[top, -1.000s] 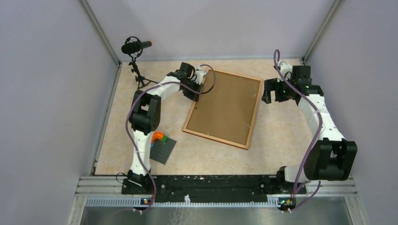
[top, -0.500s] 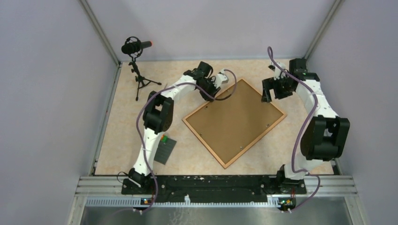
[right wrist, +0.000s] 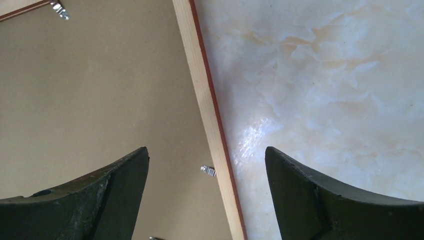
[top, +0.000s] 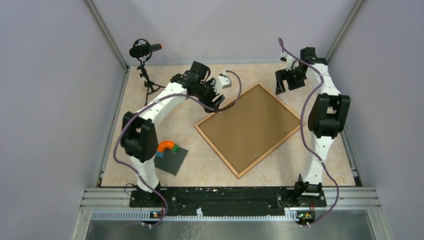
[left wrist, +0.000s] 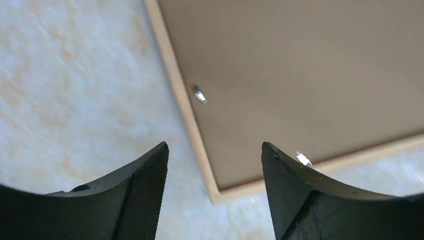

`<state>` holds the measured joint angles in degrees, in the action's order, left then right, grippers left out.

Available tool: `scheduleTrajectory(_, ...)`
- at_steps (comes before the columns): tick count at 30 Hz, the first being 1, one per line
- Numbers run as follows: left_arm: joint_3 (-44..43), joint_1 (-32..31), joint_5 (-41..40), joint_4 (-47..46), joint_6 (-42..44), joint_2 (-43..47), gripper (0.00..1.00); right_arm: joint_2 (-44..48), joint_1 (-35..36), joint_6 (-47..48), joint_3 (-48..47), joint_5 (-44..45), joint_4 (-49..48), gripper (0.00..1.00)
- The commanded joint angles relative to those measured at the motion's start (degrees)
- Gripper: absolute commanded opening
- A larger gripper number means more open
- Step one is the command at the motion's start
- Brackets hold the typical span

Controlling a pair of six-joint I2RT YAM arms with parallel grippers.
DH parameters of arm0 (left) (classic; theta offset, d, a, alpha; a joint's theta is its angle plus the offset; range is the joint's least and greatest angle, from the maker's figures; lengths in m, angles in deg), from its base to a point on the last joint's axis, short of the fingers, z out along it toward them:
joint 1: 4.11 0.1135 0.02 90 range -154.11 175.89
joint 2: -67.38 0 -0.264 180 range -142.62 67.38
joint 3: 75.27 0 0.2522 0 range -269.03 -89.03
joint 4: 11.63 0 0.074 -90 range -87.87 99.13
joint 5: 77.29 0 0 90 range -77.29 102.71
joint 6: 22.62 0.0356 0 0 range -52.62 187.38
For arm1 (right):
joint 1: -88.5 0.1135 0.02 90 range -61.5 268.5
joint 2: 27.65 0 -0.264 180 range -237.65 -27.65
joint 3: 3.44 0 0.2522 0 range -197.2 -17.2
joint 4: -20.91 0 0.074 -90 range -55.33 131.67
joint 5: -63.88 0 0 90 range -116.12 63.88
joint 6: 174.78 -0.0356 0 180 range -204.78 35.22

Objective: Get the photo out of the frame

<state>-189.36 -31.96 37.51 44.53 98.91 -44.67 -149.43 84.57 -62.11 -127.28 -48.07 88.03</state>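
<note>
Grey baseplate (top: 171,161) with coloured bricks sits near-left of frame. Frame (top: 250,131) lies flat on table (top: 210,172), fibreboard back up, turned corner-on; photo not visible. Left gripper (left wrist: 214,150) above frame's far-left edge, fingers spread, empty. Right gripper (right wrist: 206,150) by frame's far corner, over its edge, fingers wide apart, empty. Microphone stand (top: 145,75) far-left of frame.

Lab test cell: plain grey walls (top: 50,100); alu rail (top: 100,198); mic (top: 143,50) on tripod.

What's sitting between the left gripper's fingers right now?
Left wrist view: a corner of the frame and table, both below the open left gripper; nothing gripped.
</note>
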Motion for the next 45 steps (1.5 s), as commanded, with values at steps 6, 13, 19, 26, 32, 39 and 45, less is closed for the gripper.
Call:
scheduleTrajectory(6,29.01,-0.70,-0.28,7.43,4.89,19.58,0.74,-9.70,-0.30,0.45,-10.19,-4.20,5.94,0.85)
scheduleTrajectory(13,39.39,-1.44,-4.98,1.02,2.26,21.88,0.73,-9.42,-0.35,1.44,-3.55,-4.71,4.88,0.85)
scheduleTrajectory(19,39.86,-1.47,-4.69,-4.27,2.10,17.55,0.73,-5.93,-0.38,3.53,5.59,-3.48,3.03,0.85)
scheduleTrajectory(26,32.14,-0.25,-4.27,-6.27,0.21,8.55,0.71,-2.39,-0.47,5.89,13.58,-4.44,4.63,0.84)
scheduleTrajectory(32,26.26,3.14,-2.73,-9.11,-0.15,4.47,0.70,4.72,-0.47,6.16,22.67,-7.34,5.01,0.83)
scheduleTrajectory(39,20.05,5.48,-3.71,-9.76,2.15,-1.15,0.70,11.40,-0.47,7.00,31.94,-9.26,6.40,0.83)
scheduleTrajectory(45,12.25,8.42,-4.00,-10.19,-1.26,-5.91,0.70,15.91,-0.47,7.03,38.12,-9.84,7.44,0.83)
